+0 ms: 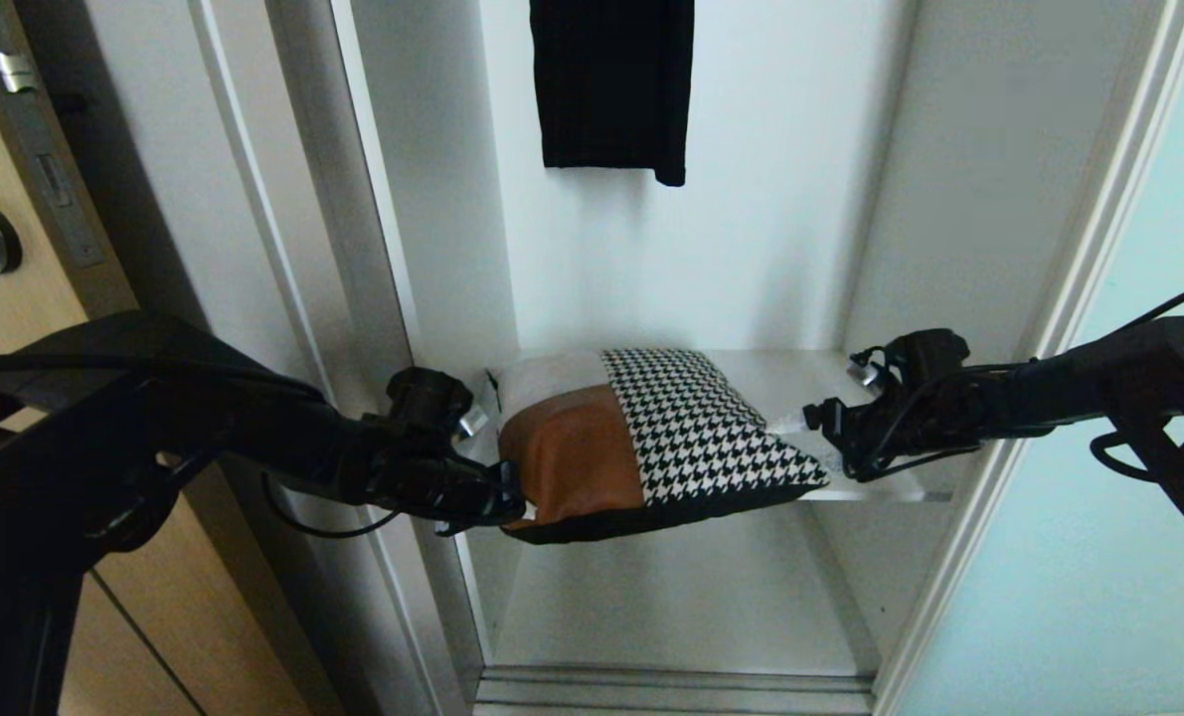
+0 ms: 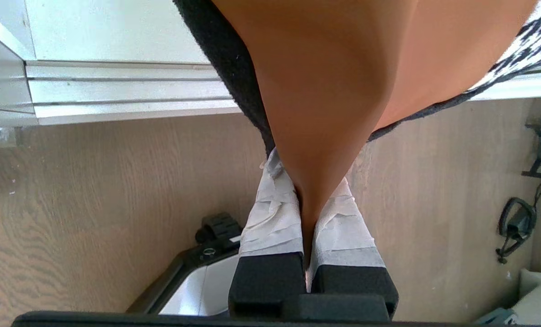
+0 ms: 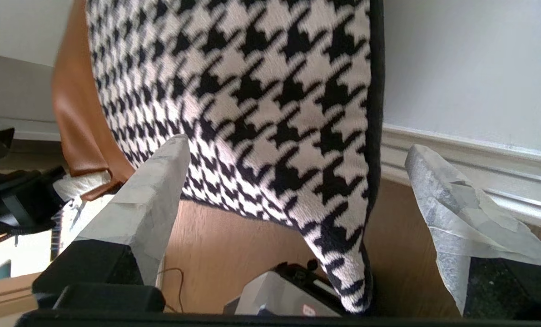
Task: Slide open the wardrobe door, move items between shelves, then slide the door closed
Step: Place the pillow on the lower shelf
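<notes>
Tan-leather cushion (image 2: 325,91) corner pinched in left tool (image 2: 309,218), right tool (image 3: 297,190) wide.

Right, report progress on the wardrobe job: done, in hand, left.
Done: the sliding wardrobe door stands pushed aside, leaving the compartment open. In hand: the left gripper is shut on the tan corner of the cushion, which lies partly on the shelf, overhanging its front edge; the right gripper is open, its fingers straddling the houndstooth corner. Left: putting the cushion on another shelf, then closing the door.
</notes>
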